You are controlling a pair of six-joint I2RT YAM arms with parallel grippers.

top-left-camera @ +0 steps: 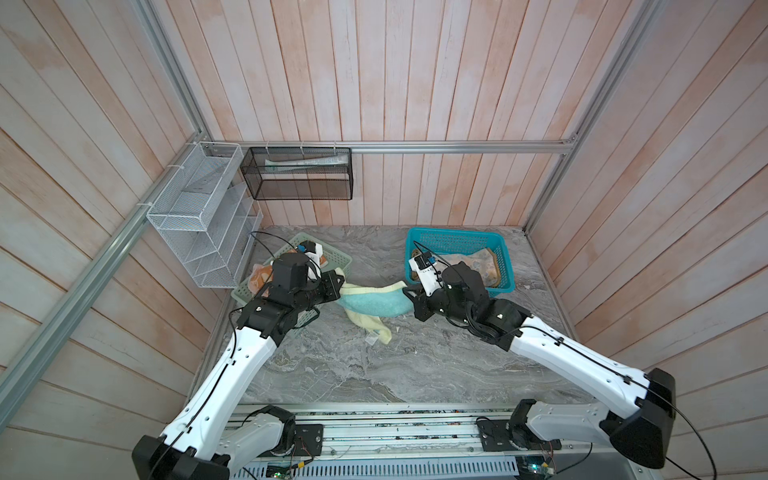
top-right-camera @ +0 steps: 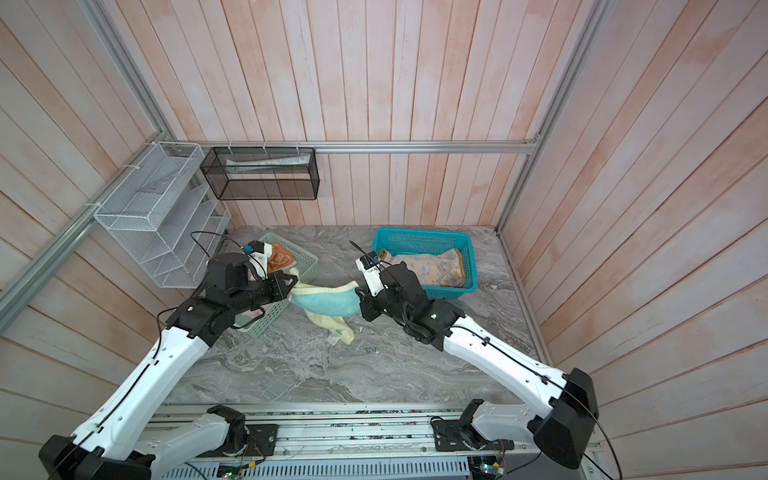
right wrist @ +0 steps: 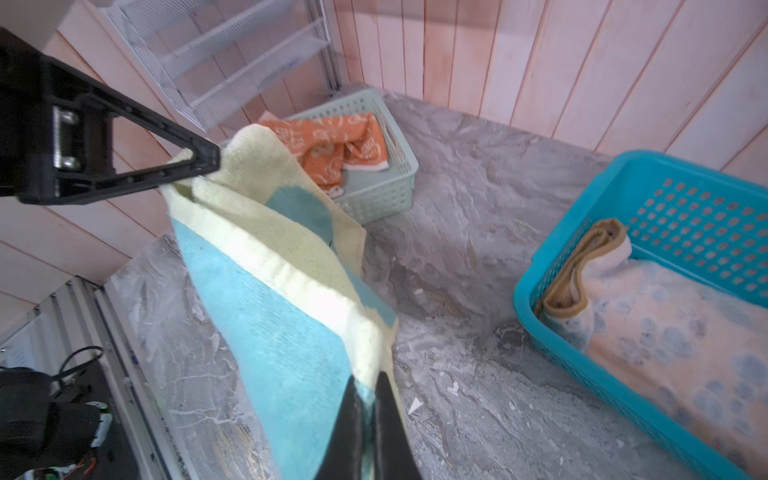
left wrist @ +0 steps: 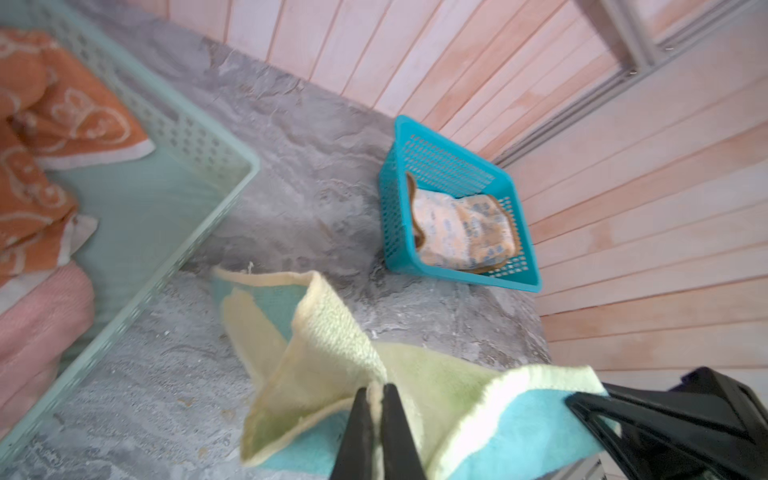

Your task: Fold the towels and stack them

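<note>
Terry yellow-green towel (top-left-camera: pixel 374 305) sags between left hand (top-left-camera: pixel 343 285) and right hand (top-left-camera: pixel 409 292); both pinch its hemmed edges.

The yellow-green towel (top-left-camera: pixel 374 305) is pale cream-yellow with a broad turquoise patch. It hangs stretched across the middle of both top views, one end pinched tight in the left gripper (top-left-camera: pixel 341 284) and the other in the right gripper (top-left-camera: pixel 409 293). A loose yellow flap trails down onto the table (top-left-camera: pixel 374 365) just below centre.

The orange towel (top-right-camera: pixel 282 261), printed with cream bunnies, lies crumpled in the mint basket (top-right-camera: pixel 272 318) at centre left. The plain pink towel (left wrist: pixel 37 324) is bunched beside it in the same basket.

The peach towel (top-right-camera: pixel 432 268), with grey paw prints and brown edging, lies folded in the teal basket (top-right-camera: pixel 419 235) at centre right.
</note>
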